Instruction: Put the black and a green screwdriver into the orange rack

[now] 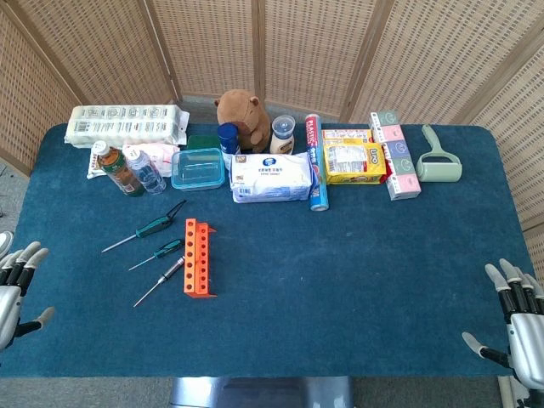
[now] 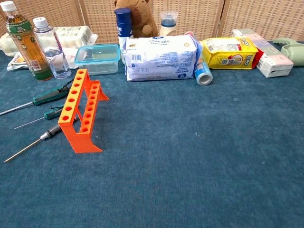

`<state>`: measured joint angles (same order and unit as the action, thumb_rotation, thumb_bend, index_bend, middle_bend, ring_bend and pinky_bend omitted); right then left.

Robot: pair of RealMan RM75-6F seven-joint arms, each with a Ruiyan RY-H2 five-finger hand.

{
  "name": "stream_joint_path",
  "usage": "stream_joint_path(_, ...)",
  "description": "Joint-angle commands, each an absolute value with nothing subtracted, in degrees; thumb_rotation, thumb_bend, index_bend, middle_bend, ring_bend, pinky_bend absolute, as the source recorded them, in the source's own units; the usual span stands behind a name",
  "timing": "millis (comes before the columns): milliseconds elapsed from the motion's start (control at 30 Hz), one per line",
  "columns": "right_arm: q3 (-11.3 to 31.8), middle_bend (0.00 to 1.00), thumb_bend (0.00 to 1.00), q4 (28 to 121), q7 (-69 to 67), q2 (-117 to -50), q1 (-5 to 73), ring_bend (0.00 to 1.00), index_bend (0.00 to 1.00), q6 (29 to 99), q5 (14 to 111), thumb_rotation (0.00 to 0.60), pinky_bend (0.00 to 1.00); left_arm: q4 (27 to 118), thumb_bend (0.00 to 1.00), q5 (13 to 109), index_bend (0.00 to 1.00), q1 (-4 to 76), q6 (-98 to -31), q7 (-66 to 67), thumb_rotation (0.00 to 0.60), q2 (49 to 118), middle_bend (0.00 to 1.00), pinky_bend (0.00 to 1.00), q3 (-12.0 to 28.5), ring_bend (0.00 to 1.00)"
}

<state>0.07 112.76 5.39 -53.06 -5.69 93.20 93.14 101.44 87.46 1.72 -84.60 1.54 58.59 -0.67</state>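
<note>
We take this for a staged robot test bench rather than a home: a blue-felted table (image 1: pixel 357 255) fenced by woven screens (image 1: pixel 314 42), with groceries, a plush toy (image 1: pixel 244 115) and tools laid out in rows.

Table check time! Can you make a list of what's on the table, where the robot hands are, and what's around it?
Surface: blue cloth table.
Job's things: orange rack standing upright; black screwdriver and two green screwdrivers lying to its left, none in it.
Clutter: bottles, clear box, wipes pack, yellow pack, plush toy along the far edge.
Robot hands: left robot hand and right robot hand open, at the near corners.
Cables: nothing seen.
Surroundings: wicker screens.
</note>
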Motion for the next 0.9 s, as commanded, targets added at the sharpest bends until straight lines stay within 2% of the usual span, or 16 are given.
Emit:
stream_joint_path(33, -0.1, 0.00, 0.02, 112.8, 5.0, -52.9, -5.7, 0.00, 0.00, 93.2, 93.3, 0.600, 0.00, 101.4, 0.21, 87.6, 0.00, 1.7, -84.5, 1.6, 0.600, 58.7, 0.00, 0.08, -0.8, 0.00)
stream_joint_path(133, -0.4, 0.00, 0.02, 112.8, 4.2, -52.6, -5.9, 0.00, 0.00, 93.3, 93.8, 0.600, 0.00, 101.1, 0.21, 87.7, 0.00, 1.8, -84.2, 1.4, 0.600, 58.9, 0.01, 0.08, -0.9, 0.00)
stream_joint_path(167, -0.6, 0.00, 0.02, 112.9, 3.7, -52.4, -5.9, 0.00, 0.00, 93.4, 94.3, 0.600, 0.00, 100.7, 0.20, 87.6, 0.00, 2.1, -84.0, 1.3, 0.600, 59.2, 0.05, 0.08, -0.7, 0.02)
stream_joint_path(233, -0.7, 0.00, 0.02, 112.9, 3.1, -52.1, -6.1, 0.00, 0.00, 93.7, 94.5, 0.600, 0.00, 100.1, 0.17, 87.0, 0.00, 2.7, -83.4, 1.3, 0.600, 60.2, 0.27, 0.17, -0.2, 0.19)
stream_joint_path(267, -0.7, 0.00, 0.02, 112.8, 2.9, -52.0, -6.1, 0.00, 0.00, 93.8, 94.5, 0.600, 0.00, 99.9, 0.16, 86.7, 0.00, 3.1, -82.8, 1.1, 0.600, 60.8, 0.41, 0.27, 0.1, 0.31)
stream_joint_path(300, -0.6, 0.00, 0.02, 112.8, 2.7, -52.0, -6.0, 0.00, 0.00, 93.7, 94.3, 0.600, 0.00, 99.9, 0.14, 86.4, 0.00, 3.6, -82.2, 0.9, 0.600, 61.5, 0.55, 0.41, 0.4, 0.46)
stream_joint_path(333, -0.6, 0.00, 0.02, 112.8, 2.6, -51.9, -6.0, 0.00, 0.00, 93.6, 94.1, 0.600, 0.00, 100.2, 0.14, 86.1, 0.00, 4.2, -81.1, 0.7, 0.600, 61.9, 0.66, 0.54, 0.4, 0.56)
stream_joint_path(367, -0.6, 0.00, 0.02, 112.7, 2.5, -51.9, -5.9, 0.00, 0.00, 93.2, 93.8, 0.600, 0.00, 100.7, 0.13, 85.7, 0.02, 4.8, -79.7, 0.7, 0.600, 62.2, 0.71, 0.61, 0.4, 0.61)
stream_joint_path(433, -0.7, 0.00, 0.02, 112.7, 2.1, -51.7, -5.6, 0.00, 0.00, 92.6, 93.5, 0.600, 0.00, 101.9, 0.13, 84.9, 0.15, 6.5, -77.4, 1.6, 0.600, 62.9, 0.83, 0.76, 1.1, 0.73)
stream_joint_path(500, -0.7, 0.00, 0.02, 112.7, 1.8, -51.6, -5.4, 0.00, 0.00, 92.2, 93.4, 0.600, 0.00, 103.1, 0.13, 83.2, 0.25, 8.1, -75.7, 4.0, 0.600, 64.4, 0.88, 0.83, 2.3, 0.79)
stream_joint_path(533, -0.7, 0.00, 0.02, 112.7, 1.7, -51.5, -5.4, 0.00, 0.00, 92.2, 93.4, 0.600, 0.00, 104.1, 0.13, 81.8, 0.27, 9.0, -74.5, 5.9, 0.600, 65.4, 0.89, 0.85, 2.9, 0.80)
stream_joint_path(667, -0.8, 0.00, 0.02, 112.7, 0.9, -51.1, -5.3, 0.00, 0.00, 92.0, 93.4, 0.600, 0.00, 109.7, 0.13, 72.0, 0.28, 13.2, -67.6, 13.6, 0.600, 67.1, 0.89, 0.87, 5.1, 0.82)
stream_joint_path(733, -0.4, 0.00, 0.02, 112.6, 0.0, -50.9, -5.0, 0.00, 0.00, 91.5, 92.3, 0.600, 0.00, 112.5, 0.12, 64.1, 0.28, 16.8, -64.7, 21.4, 0.600, 68.6, 0.89, 0.87, 7.2, 0.82)
stream_joint_path(900, -0.2, 0.00, 0.02, 112.6, -1.1, -50.4, -4.6, 0.00, 0.00, 91.0, 91.6, 0.600, 0.00, 117.1, 0.11, 46.9, 0.28, 23.4, -64.4, 34.8, 0.600, 71.3, 0.89, 0.87, 9.4, 0.82)
